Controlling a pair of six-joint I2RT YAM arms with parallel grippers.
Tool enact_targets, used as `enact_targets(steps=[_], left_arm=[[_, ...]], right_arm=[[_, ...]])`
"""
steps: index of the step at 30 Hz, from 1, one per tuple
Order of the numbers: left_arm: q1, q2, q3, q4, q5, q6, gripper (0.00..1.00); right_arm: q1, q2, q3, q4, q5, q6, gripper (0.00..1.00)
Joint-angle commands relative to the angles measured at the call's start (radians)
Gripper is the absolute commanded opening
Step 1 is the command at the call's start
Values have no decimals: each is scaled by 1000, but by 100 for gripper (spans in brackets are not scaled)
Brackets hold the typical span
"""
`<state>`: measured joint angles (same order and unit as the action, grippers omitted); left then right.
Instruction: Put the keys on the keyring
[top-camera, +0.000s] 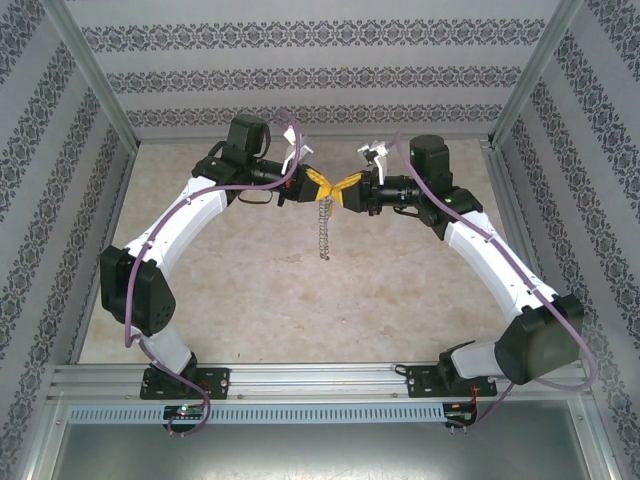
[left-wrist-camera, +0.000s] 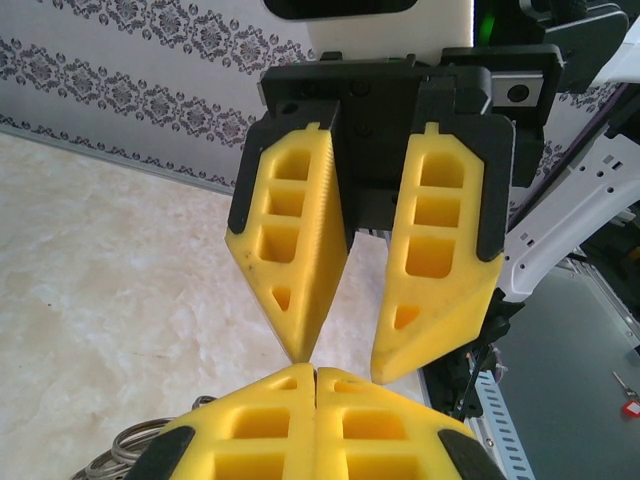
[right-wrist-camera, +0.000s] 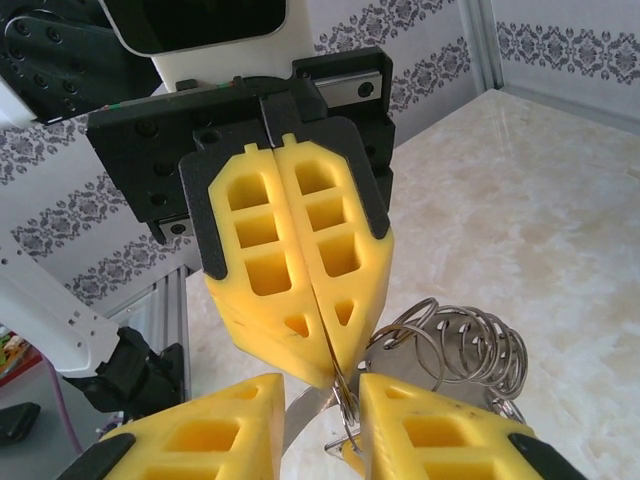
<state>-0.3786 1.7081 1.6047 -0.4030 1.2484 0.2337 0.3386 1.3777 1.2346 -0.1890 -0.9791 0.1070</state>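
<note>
Pale marbled table (top-camera: 240, 300) lay inside walls (top-camera: 320, 75) papered with dark floral bands, and the two arms reached to its far middle, meeting tip to tip above the surface.

The left gripper (right-wrist-camera: 327, 372) was fully closed. Its yellow fingers (right-wrist-camera: 260, 250) were pressed flat together along their whole length, and a thin wire loop of the keyring (top-camera: 324, 230) came out from between the tips, so it was pinching the ring. In the top view the keyring hung straight down from where the grippers met, as a slim silvery string of pieces over the table (whether its lower end touched the surface could not be told). From the right wrist camera the same ring showed as a bunch of overlapping wire coils just beside the left gripper's tips, on the side toward the open table.

The right gripper (left-wrist-camera: 343, 362) faced the left one head on, with its fingers (left-wrist-camera: 290, 230) set a narrow gap apart. One tip sat just above the left gripper's closed seam and the other off to one side. In the right wrist view, bits of silvery metal lay in that gap, but I could not tell whether either pad touched them
</note>
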Motion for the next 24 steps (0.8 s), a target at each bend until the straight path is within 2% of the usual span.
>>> enact_targets(steps=[1, 24], left_arm=[[-6, -45, -2, 53, 27, -13, 0], [-5, -39, 0, 46, 43, -10, 0]], right_arm=[[10, 9, -9, 18, -42, -2, 26], [3, 34, -2, 54, -23, 10, 22]])
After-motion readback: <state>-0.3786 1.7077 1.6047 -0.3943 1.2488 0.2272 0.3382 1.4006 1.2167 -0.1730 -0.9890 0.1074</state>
